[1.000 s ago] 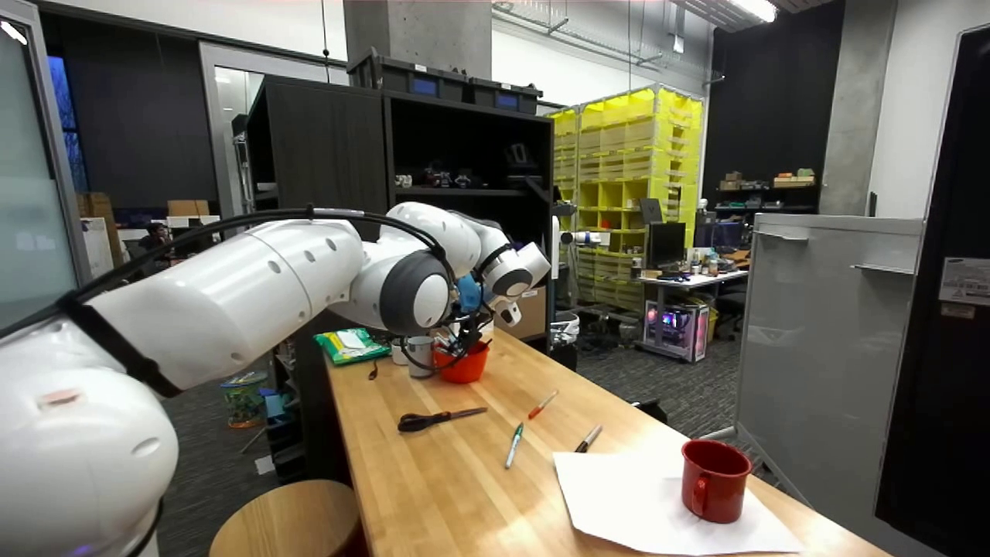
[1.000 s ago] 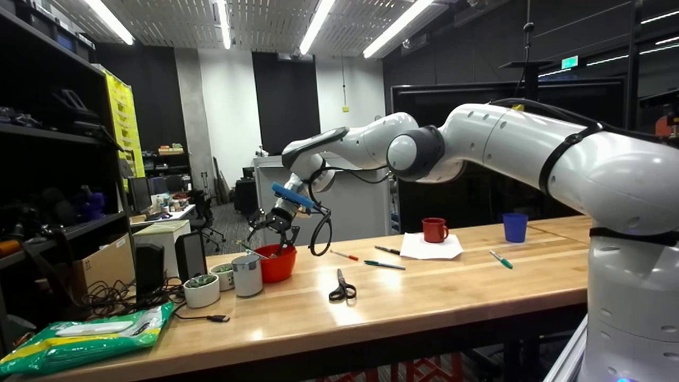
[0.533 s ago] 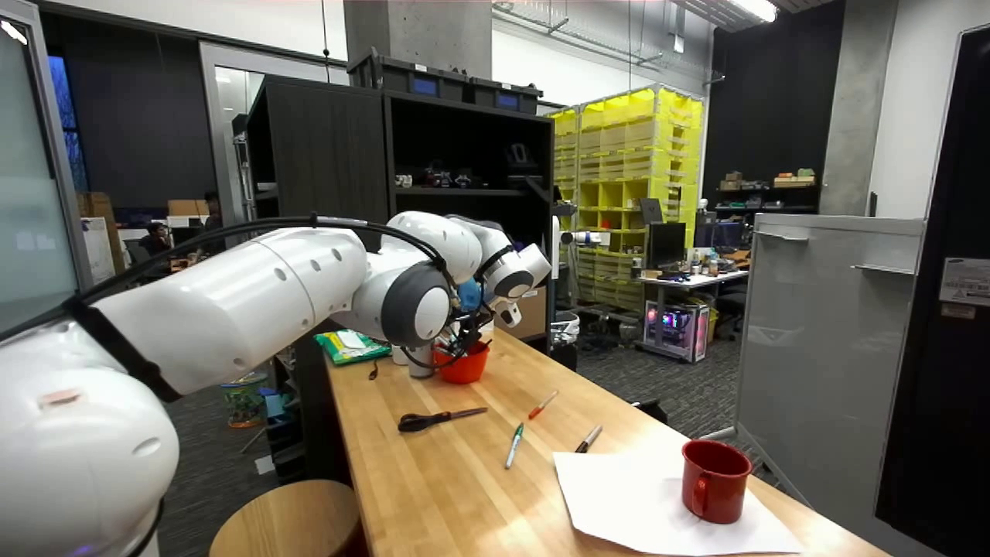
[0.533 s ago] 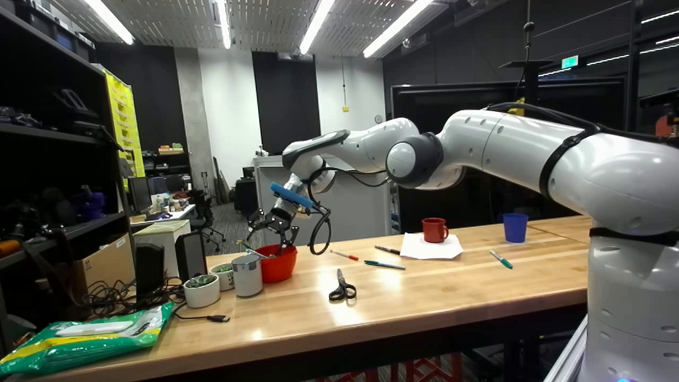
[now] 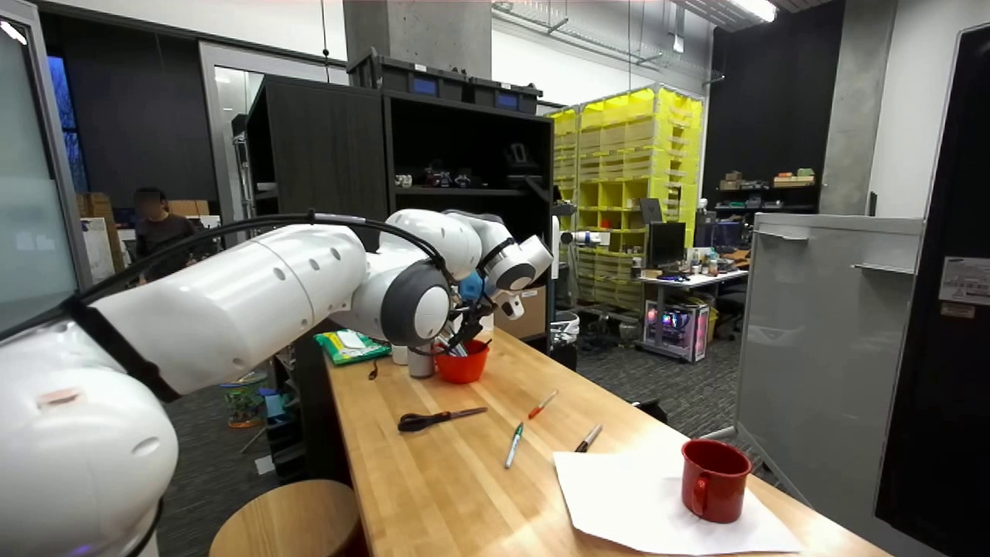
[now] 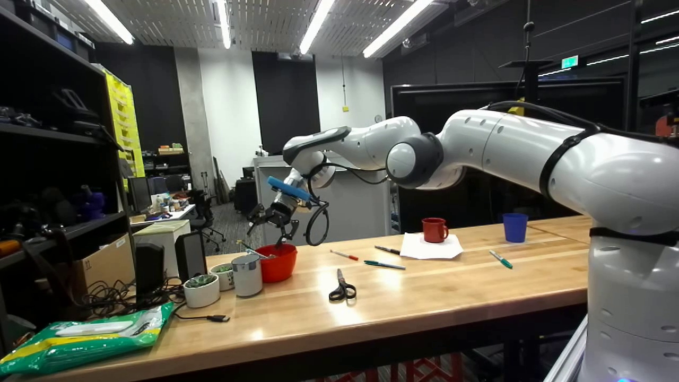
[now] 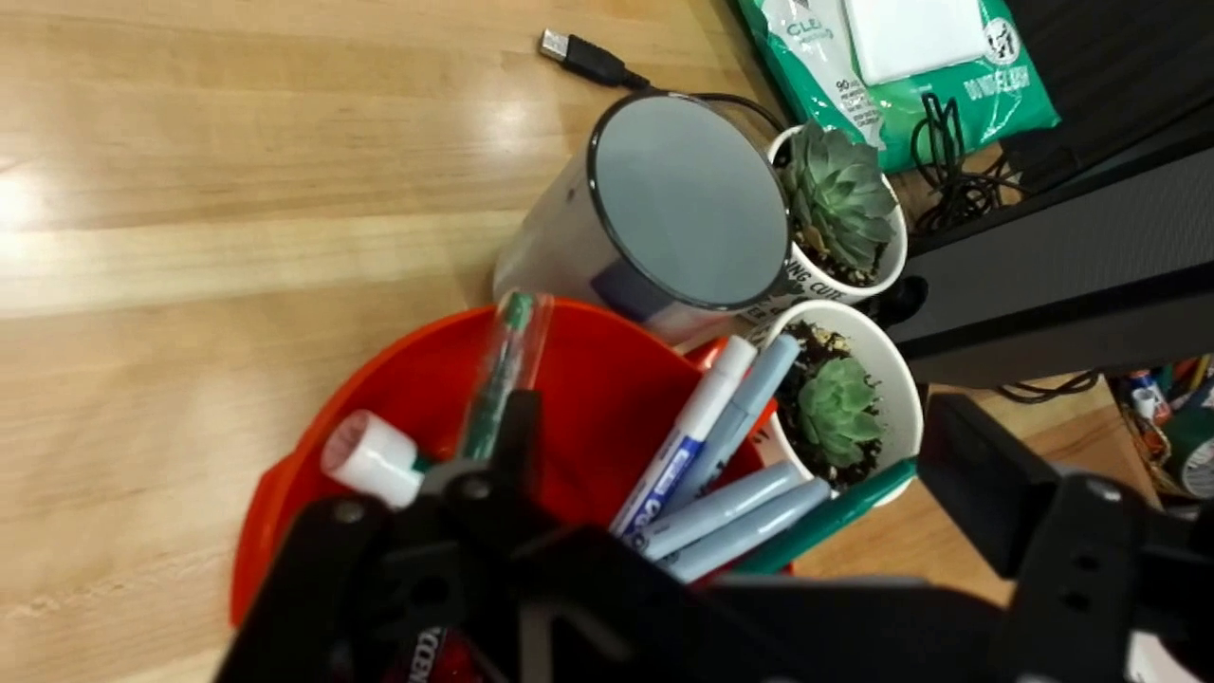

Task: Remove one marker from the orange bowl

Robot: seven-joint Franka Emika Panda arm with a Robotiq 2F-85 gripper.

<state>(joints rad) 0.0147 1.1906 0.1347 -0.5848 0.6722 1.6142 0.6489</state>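
Your black two-fingered gripper hangs tilted over the small round glossy red-orange bowl, its fingers spread wide apart. In the wrist view you see one finger in front of the bowl's inside, just beside a slim dark green pen with a clear end, though you cannot tell whether the two touch; the other finger shows out past the rim. Between them, inside the bowl, you have a white marker with a blue label, three pale grey-blue markers and a teal-green marker, all leaning outward. The bowl stands upright on the pale wooden table, just beside a pale grey cylindrical container and near two small white pots of green succulents. In an exterior view, black-handled scissors, a thin red-and-white marker, a long green-capped marker and a slim black marker lie on the table well apart from the bowl, and a dark red mug stands upright on a sheet of white paper, with a plain blue cup farther along. A white marker with a green end lies near that cup.
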